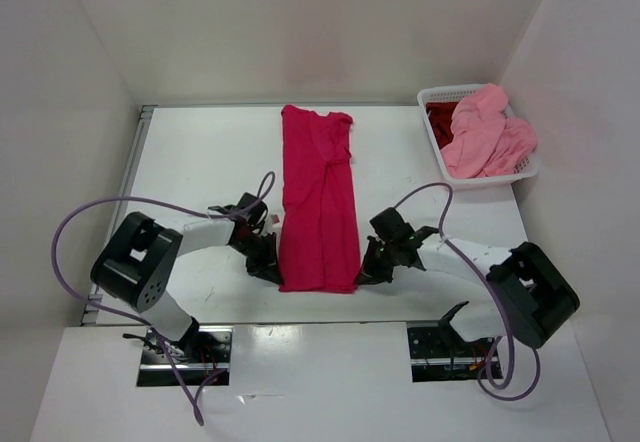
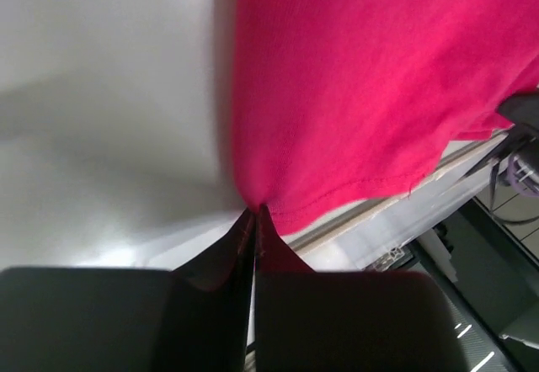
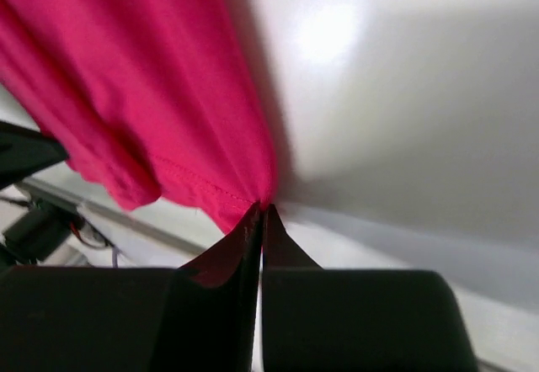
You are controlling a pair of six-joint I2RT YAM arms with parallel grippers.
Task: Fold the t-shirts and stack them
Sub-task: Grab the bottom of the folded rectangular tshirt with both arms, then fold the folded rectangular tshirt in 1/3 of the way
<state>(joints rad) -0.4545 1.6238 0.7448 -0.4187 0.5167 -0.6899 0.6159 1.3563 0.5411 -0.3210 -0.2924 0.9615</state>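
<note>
Two corners of the near hem are pinched: the left gripper (image 1: 268,268) is clamped on the left corner of the crimson shirt (image 1: 318,202), a long strip on the table (image 1: 200,162), and the right gripper (image 1: 367,270) on its right corner. To fold cleanly, both should lift level and together toward the collar.
</note>
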